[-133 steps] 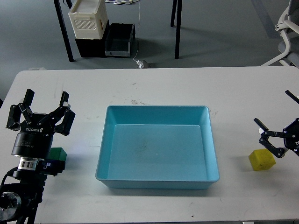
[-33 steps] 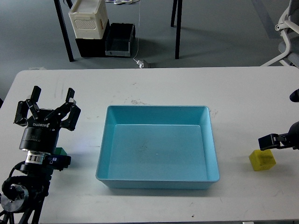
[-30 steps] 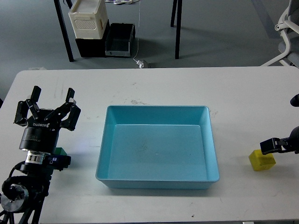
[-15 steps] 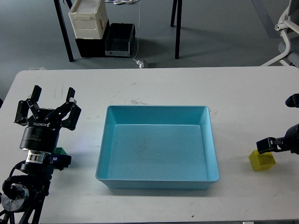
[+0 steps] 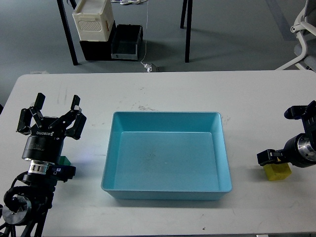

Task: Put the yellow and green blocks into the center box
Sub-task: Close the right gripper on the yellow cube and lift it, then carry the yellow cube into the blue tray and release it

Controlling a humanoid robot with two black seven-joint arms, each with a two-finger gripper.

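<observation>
The yellow block (image 5: pixel 278 172) lies on the white table at the right, right of the blue center box (image 5: pixel 167 192), which is empty. My right gripper (image 5: pixel 279 135) is open; its fingers sit just above the block's left top edge, its wrist camera well behind it. My left gripper (image 5: pixel 50 114) is open and empty at the left of the table. Only a sliver of the green block (image 5: pixel 62 159) shows under my left wrist.
On the floor beyond the table stand a cream crate (image 5: pixel 92 19) on black boxes, and dark table legs (image 5: pixel 187 29). A white chair (image 5: pixel 305 29) stands at the far right. The table's front edge runs close below the box.
My right gripper has turned and shifted left, so its fingers are now at the yellow block's left edge. The block and left arm have hardly moved.
</observation>
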